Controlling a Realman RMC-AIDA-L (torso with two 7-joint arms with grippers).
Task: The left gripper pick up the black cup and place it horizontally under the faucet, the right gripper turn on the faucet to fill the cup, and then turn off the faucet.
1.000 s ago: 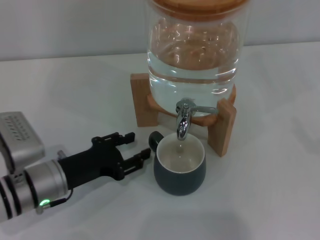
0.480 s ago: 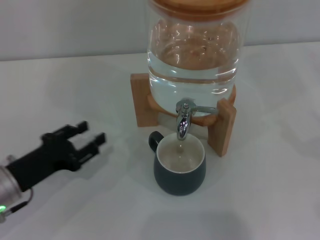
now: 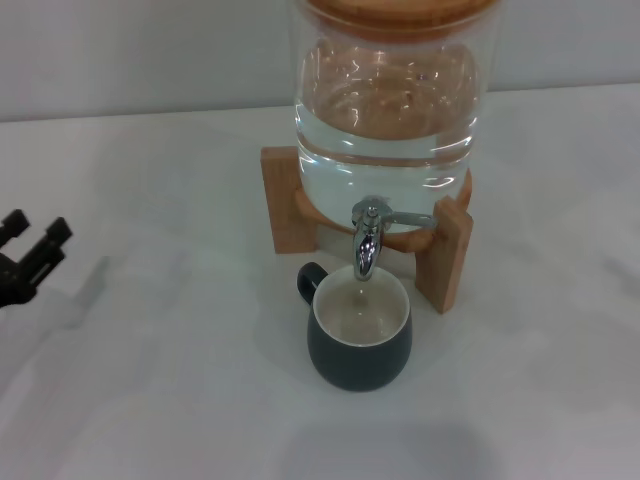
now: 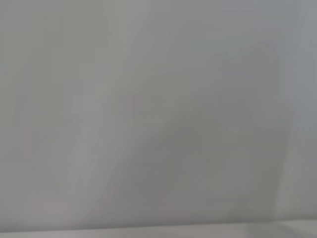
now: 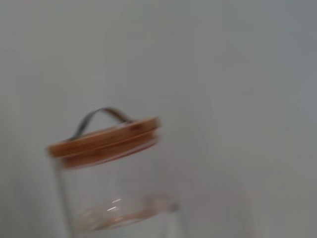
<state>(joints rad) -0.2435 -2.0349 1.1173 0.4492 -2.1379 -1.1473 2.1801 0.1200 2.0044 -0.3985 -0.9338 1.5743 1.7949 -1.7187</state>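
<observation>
The black cup point(image 3: 360, 335) stands upright on the white table, right under the spout of the chrome faucet point(image 3: 367, 240). Its handle points back left. The faucet is fixed to a clear glass water jar point(image 3: 385, 110) on a wooden stand point(image 3: 445, 255). My left gripper point(image 3: 28, 250) is at the far left edge of the head view, open and empty, far from the cup. My right gripper is out of view. The right wrist view shows the jar's wooden lid point(image 5: 105, 140) with a metal handle.
The jar and its wooden stand take up the back middle of the table. A pale wall runs behind the table. The left wrist view shows only a plain grey surface.
My left gripper has drawn back from beside the cup to the far left edge of the view. The cup has stayed under the faucet.
</observation>
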